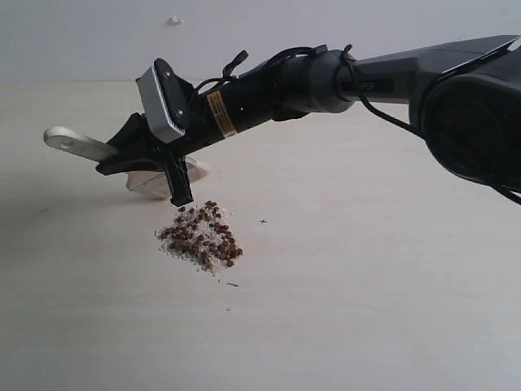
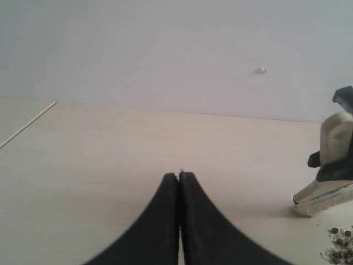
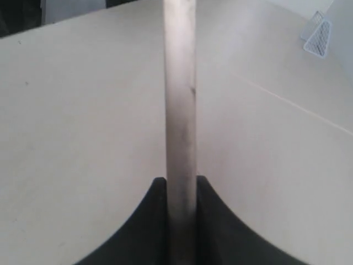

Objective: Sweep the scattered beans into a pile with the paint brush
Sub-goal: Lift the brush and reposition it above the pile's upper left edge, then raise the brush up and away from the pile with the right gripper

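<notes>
Pale wooden table (image 1: 366, 309) before a plain wall, with the beans gathered mid-table.

The right gripper's (image 1: 167, 175) fingers clamp the paint brush (image 1: 77, 144) by its stiff, light handle, soft bristles just behind the pile (image 1: 200, 235). The beans look loose and likely to roll. The left gripper's (image 2: 180, 178) fingers are closed, empty. A white mesh basket is visible.

Bare table (image 1: 366, 309) lies open on every side of the pile (image 1: 200, 236) except behind it, where the right gripper (image 1: 155, 167) and its paint brush (image 1: 77, 143) hang just above. The left gripper (image 2: 180, 179) sits well apart.
</notes>
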`<control>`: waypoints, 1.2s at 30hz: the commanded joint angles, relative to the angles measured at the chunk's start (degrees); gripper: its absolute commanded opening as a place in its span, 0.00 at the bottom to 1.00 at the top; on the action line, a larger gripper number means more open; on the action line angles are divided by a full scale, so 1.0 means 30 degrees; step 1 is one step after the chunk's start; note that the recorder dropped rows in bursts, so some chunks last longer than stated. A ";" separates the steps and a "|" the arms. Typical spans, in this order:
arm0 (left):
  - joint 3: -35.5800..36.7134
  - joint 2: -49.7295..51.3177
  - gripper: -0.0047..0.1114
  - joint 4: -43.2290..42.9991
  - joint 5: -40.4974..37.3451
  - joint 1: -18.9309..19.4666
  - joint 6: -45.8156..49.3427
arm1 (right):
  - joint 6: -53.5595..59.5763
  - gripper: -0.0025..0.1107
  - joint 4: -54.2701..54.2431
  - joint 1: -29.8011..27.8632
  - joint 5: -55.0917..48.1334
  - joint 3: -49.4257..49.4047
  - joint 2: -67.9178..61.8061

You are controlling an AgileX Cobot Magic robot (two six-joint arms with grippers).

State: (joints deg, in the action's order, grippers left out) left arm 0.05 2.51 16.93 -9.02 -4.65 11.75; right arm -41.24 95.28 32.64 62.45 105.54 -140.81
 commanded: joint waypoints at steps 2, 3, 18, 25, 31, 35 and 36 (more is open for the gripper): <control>-0.0016 -0.0125 0.04 0.0091 0.0018 0.0013 0.0007 | -0.0346 0.02 -0.0278 -0.0374 -0.1351 0.0178 -0.0784; -0.0016 -0.0125 0.04 0.0091 0.0018 0.0013 0.0007 | -0.0834 0.02 -0.0278 -0.0374 -0.1351 0.0178 -0.0876; -0.0016 -0.0125 0.04 0.0091 0.0018 0.0013 0.0007 | -0.5496 0.02 0.0141 -0.0483 0.2505 0.0178 -0.0926; -0.0016 -0.0125 0.04 0.0091 0.0018 0.0013 0.0007 | -0.3983 0.02 -0.0818 -0.0483 0.2037 0.0213 -0.0309; -0.0016 -0.0125 0.04 0.0091 0.0018 0.0013 0.0007 | -0.2790 0.02 -0.1285 -0.0483 0.0418 0.0653 0.0018; -0.0016 -0.0125 0.04 0.0091 0.0018 0.0013 0.0007 | -0.2318 0.02 -0.1285 -0.0483 -0.2433 0.0736 0.0018; -0.0016 -0.0125 0.04 0.0091 0.0018 0.0013 0.0007 | -0.2318 0.02 -0.1243 -0.0483 -0.3266 0.0736 0.0018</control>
State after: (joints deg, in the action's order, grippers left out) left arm 0.05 2.51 16.93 -9.02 -4.65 11.75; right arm -49.25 92.61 31.54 59.08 107.21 -141.48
